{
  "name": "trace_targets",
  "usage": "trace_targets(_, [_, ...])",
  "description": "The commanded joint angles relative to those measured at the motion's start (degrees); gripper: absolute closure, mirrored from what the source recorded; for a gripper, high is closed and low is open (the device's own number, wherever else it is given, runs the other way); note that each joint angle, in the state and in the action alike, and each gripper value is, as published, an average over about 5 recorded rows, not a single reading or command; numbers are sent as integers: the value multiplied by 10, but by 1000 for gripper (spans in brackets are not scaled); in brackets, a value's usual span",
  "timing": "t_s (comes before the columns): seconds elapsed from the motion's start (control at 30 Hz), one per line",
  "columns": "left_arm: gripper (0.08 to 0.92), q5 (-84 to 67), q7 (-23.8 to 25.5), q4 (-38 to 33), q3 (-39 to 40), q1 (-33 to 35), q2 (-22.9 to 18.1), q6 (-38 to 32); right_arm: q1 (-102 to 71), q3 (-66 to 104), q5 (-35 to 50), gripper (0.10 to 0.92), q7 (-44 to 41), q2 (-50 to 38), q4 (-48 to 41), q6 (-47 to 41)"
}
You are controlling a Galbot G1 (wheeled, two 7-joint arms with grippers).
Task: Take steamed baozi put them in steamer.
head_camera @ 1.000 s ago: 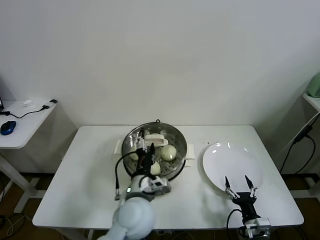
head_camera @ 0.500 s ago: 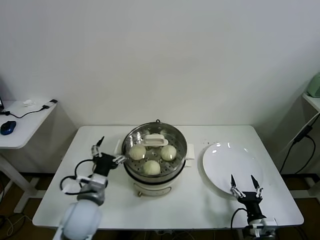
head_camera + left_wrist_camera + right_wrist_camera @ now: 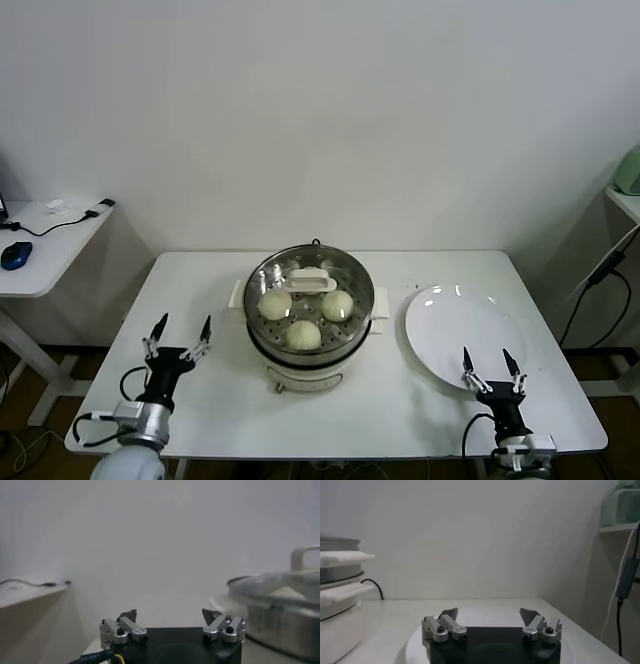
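Baozi (image 3: 303,334) fill steamer (image 3: 310,345) (hands clear, near edge).

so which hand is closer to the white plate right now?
Right. The right hand hovers open at the plate's near edge. The left hand is open at the table's near left, left of the steamer.

3 baozi (image 3: 275,303), 1 steamer (image 3: 310,345), 1 lid (image 3: 311,281), 1 plate (image 3: 465,327)

Your head view looks down over table (image 3: 200,300); wrist views sit low, level, close; all three share steamer (image 3: 310,300) (image 3: 280,615) (image 3: 337,605).
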Motion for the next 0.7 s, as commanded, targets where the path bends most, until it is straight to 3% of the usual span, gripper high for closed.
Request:
trace_targets(0.03, [177, -46, 2, 106, -12, 25, 2, -118, 5, -2, 6, 203, -3, 0, -6, -5])
trace_targets(0.7, [177, -21, 2, 81, -2, 33, -3, -106, 1, -7, 3, 203, -7, 0, -4, -7])
